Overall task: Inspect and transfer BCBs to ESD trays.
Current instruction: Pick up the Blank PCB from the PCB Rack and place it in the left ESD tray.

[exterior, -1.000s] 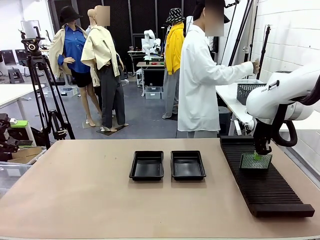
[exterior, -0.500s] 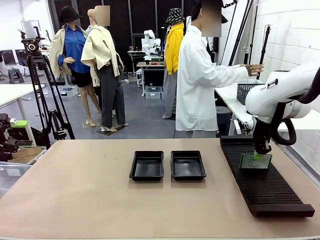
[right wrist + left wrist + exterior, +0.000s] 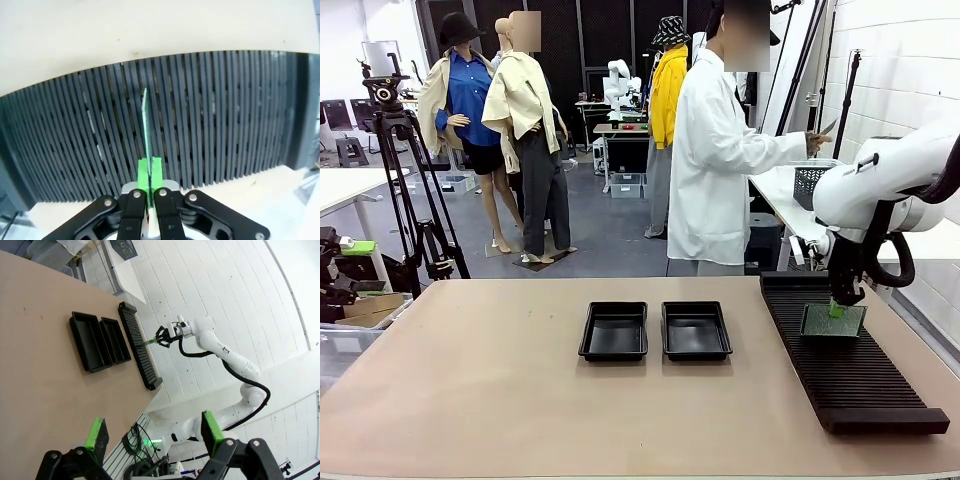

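Right hand (image 3: 837,309) grips BCB (image 3: 830,322) (upright) at rack (image 3: 860,390).

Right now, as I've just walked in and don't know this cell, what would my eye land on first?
The right gripper pinches a green circuit board by its top edge, upright over the long black slotted rack on the right of the table. Mid-table, two empty black ESD trays sit side by side. A person in a white coat stands beyond the far edge.
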You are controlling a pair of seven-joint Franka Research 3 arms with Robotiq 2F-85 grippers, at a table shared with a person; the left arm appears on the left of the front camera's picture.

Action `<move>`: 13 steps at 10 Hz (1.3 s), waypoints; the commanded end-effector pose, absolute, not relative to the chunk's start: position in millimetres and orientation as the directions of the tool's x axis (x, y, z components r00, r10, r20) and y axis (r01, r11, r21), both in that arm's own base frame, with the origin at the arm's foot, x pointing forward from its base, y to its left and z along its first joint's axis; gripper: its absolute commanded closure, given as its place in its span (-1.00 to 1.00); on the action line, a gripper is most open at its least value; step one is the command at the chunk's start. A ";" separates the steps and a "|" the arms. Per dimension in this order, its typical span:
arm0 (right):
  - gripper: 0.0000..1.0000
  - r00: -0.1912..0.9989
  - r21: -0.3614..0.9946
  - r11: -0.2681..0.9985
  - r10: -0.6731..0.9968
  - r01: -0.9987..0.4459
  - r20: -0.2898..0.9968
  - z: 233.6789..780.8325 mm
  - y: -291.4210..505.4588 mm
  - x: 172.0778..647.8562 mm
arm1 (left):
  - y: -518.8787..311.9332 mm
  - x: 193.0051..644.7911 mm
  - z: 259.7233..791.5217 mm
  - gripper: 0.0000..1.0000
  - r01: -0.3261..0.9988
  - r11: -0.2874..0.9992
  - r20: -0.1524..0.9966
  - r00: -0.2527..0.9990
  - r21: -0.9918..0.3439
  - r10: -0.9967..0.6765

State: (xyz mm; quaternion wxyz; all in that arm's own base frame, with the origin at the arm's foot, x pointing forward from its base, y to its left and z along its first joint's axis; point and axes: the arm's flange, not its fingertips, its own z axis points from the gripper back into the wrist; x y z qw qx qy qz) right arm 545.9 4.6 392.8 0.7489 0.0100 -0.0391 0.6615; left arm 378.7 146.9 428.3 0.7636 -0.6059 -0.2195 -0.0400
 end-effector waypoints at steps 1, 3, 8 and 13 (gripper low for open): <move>1.00 0.137 -0.036 0.141 0.986 -0.989 0.096 431.2 -2.1 535.4 | 147.5 377.8 430.4 -0.96 0.318 0.261 0.376 0.902 -0.912 0.215; 1.00 0.123 -0.036 0.127 0.987 -0.991 0.101 463.8 -6.6 521.9 | 147.5 377.8 430.4 -0.96 0.318 0.261 0.376 0.902 -0.912 0.215; 1.00 0.253 0.036 0.250 0.954 -0.968 0.161 512.9 -15.3 484.1 | 147.5 377.8 430.4 -0.96 0.318 0.261 0.376 0.902 -0.912 0.215; 1.00 0.460 0.236 0.424 0.878 -0.874 0.128 528.3 -42.3 358.1 | 147.5 377.8 430.4 -0.96 0.318 0.261 0.376 0.902 -0.912 0.215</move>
